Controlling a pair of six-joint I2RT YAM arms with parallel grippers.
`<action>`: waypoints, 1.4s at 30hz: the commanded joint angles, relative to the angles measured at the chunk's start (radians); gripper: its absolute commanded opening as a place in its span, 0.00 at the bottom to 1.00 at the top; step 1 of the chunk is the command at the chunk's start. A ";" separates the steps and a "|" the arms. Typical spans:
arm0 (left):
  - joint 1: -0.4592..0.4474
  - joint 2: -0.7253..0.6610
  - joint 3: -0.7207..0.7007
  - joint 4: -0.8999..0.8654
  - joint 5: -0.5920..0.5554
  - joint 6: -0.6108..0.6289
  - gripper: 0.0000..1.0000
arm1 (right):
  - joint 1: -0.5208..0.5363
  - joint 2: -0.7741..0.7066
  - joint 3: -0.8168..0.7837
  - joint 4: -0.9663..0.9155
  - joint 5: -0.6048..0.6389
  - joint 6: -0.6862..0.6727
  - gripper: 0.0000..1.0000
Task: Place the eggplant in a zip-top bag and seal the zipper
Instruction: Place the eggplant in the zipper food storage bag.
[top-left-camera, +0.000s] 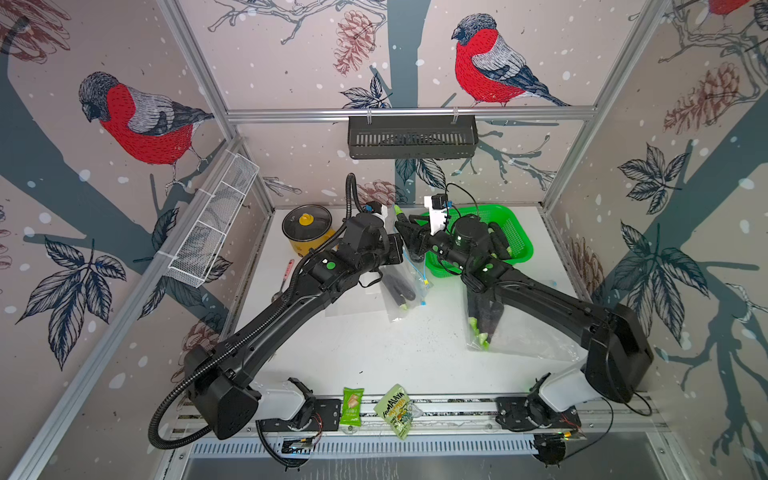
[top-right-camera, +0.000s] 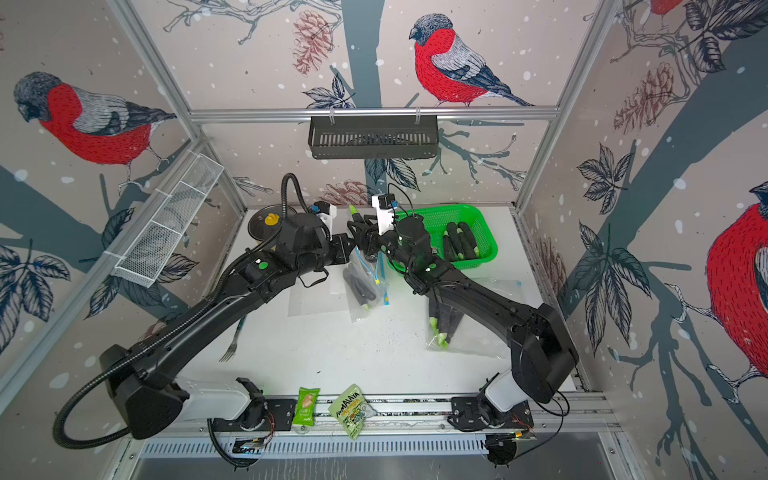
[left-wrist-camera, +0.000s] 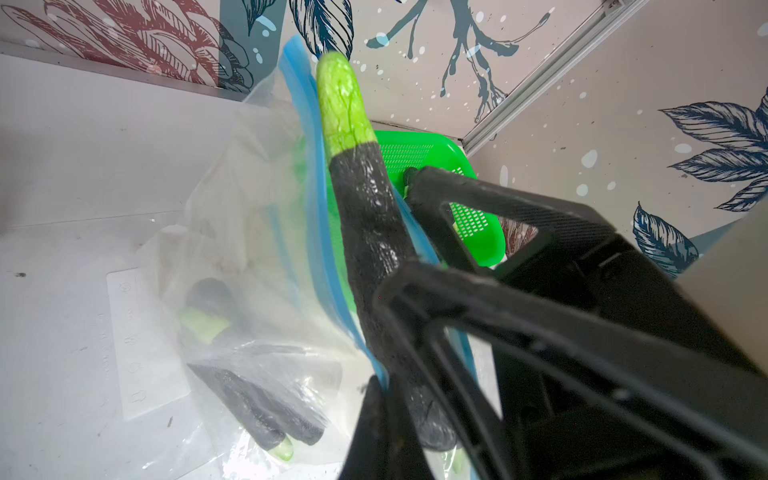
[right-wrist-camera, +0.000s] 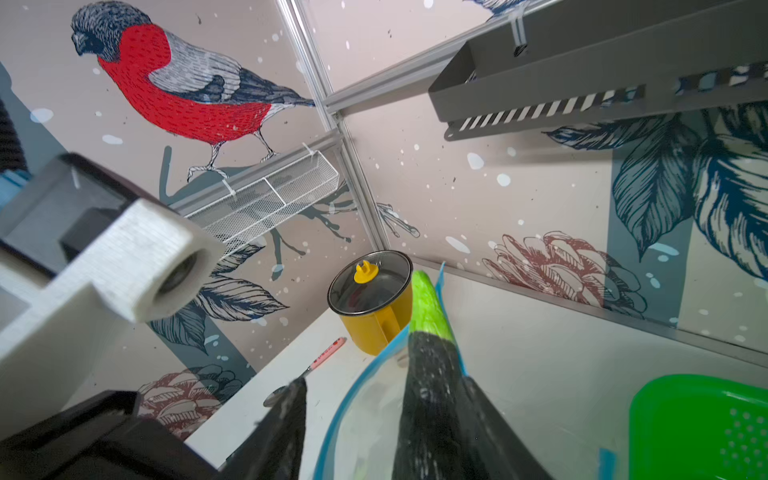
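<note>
Pot (top-left-camera: 306, 232) and basket (top-left-camera: 517, 237) behind bare tabletop (top-left-camera: 374, 353)

"MALAYA" on green snack packet (top-left-camera: 395, 409)

My white table (top-left-camera: 332, 357) carried a yellow pot (top-left-camera: 307, 232), green basket (top-left-camera: 524, 245), pink-handled spoon (top-left-camera: 286, 272), fork (top-right-camera: 235, 336), and a filled zip-top bag (top-left-camera: 486, 320) lying flat; black specks (top-left-camera: 419, 338) dotted its middle.

Top views overhead, near-identical; wrist views close, sharing eggplant (left-wrist-camera: 365, 232).
</note>
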 joint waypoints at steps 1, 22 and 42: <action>0.002 -0.005 0.022 0.054 -0.025 -0.008 0.00 | -0.026 -0.054 0.009 -0.004 -0.009 -0.015 0.59; 0.002 -0.024 0.020 0.190 -0.062 -0.163 0.00 | -0.233 -0.457 -0.304 -0.275 -0.322 -0.416 0.59; 0.002 -0.039 0.064 0.048 -0.142 -0.138 0.00 | -0.123 -0.521 -0.349 -0.384 -0.162 -0.470 0.67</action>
